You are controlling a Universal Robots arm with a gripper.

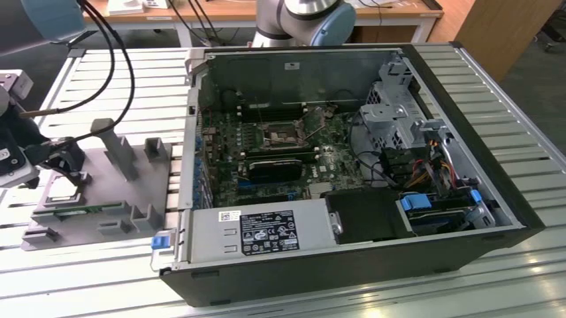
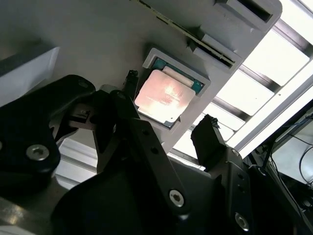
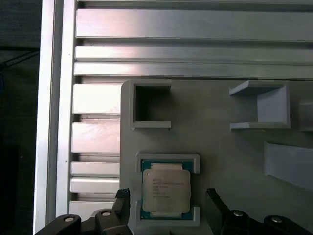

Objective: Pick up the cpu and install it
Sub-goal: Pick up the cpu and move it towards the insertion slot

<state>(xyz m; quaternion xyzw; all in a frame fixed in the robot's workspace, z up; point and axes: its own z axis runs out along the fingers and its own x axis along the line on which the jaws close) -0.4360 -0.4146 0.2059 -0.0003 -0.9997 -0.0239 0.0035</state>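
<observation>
The cpu (image 3: 165, 188) is a flat silver square with a green rim. It lies in a shallow corner-bracketed pocket of the grey fixture plate (image 3: 220, 147). In the exterior view the cpu (image 1: 63, 193) sits at the left end of the fixture (image 1: 115, 199), directly under the gripper (image 1: 69, 175). The gripper (image 3: 167, 194) is open, with one black fingertip (image 3: 122, 196) on each side of the chip and a gap to its edges. In the second wrist view the cpu (image 2: 164, 95) lies between the spread fingers (image 2: 208, 134). The motherboard socket (image 1: 283, 136) stands open inside the case.
An open black computer case (image 1: 354, 265) fills the middle of the slatted aluminium table (image 1: 495, 86), with a power supply (image 1: 256, 232) at its front. Upright grey blocks (image 1: 111, 142) rise from the fixture beside the gripper. Black cables (image 1: 111, 59) hang above the exterior view's left.
</observation>
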